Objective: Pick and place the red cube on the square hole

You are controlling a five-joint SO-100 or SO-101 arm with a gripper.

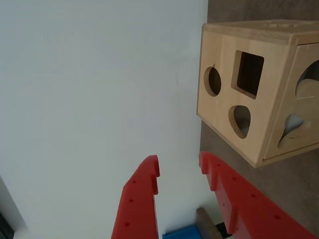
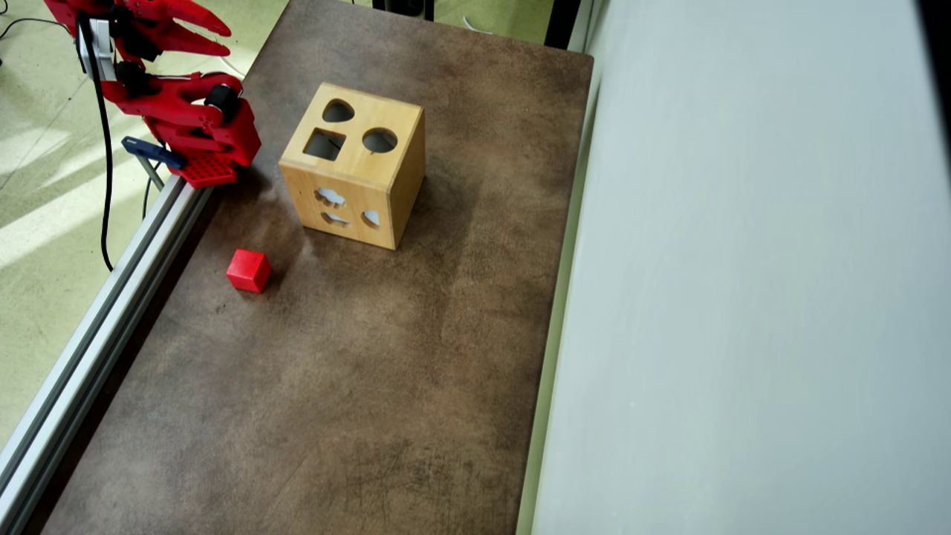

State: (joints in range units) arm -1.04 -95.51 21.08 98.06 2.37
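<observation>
The red cube point(image 2: 248, 270) lies on the brown table point(image 2: 386, 386) near its left edge in the overhead view, in front of the wooden box point(image 2: 353, 167). It is out of sight in the wrist view. The square hole point(image 2: 325, 144) is a dark cut-out in the box's top face, beside a round one and a heart-like one. The wrist view shows the box point(image 1: 259, 114) at the right with the square hole point(image 1: 248, 73). My gripper point(image 2: 225, 42) is up at the far left corner, well away from cube and box. The gripper point(image 1: 179, 163) is open and holds nothing.
A pale wall point(image 2: 743, 260) runs along the table's right side. An aluminium rail point(image 2: 96, 319) borders the left edge, where the arm's red base point(image 2: 200, 141) and a blue clamp point(image 2: 152, 151) sit. A blue part point(image 1: 182, 233) shows low in the wrist view.
</observation>
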